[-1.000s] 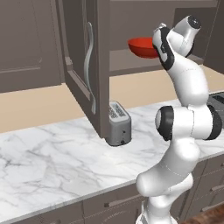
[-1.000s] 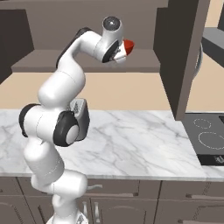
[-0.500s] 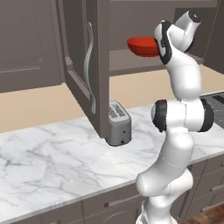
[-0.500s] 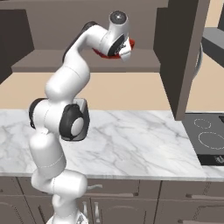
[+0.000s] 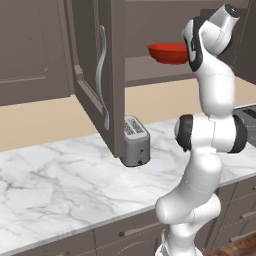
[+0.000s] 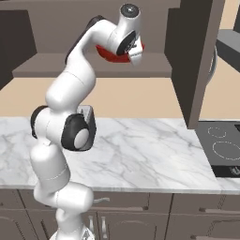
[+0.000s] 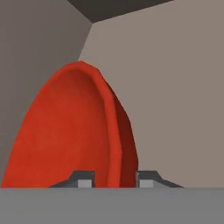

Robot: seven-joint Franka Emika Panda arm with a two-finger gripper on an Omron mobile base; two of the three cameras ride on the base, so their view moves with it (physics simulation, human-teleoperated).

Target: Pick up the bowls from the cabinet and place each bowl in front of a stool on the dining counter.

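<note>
The red bowl (image 5: 167, 52) is inside the open cabinet (image 5: 95, 75), low over its inner shelf (image 6: 93, 70). My gripper (image 7: 114, 178) is shut on the bowl's near rim, one fingertip inside the bowl (image 7: 65, 131) and one outside it. In the right base view, my arm reaches up to the shelf and the hand covers most of the red bowl (image 6: 107, 54). Whether the bowl rests on the shelf or hangs just above it I cannot tell.
A grey toaster (image 5: 136, 141) stands on the marble worktop (image 5: 55, 190) under the open cabinet door. A black cooktop (image 6: 225, 150) lies at the right. The other cabinet door (image 6: 194, 61) hangs open to the right of my arm.
The fingers have closed from wide open onto the red bowl's rim. The arm has stretched taller and pushed the hand a little further into the cabinet.
</note>
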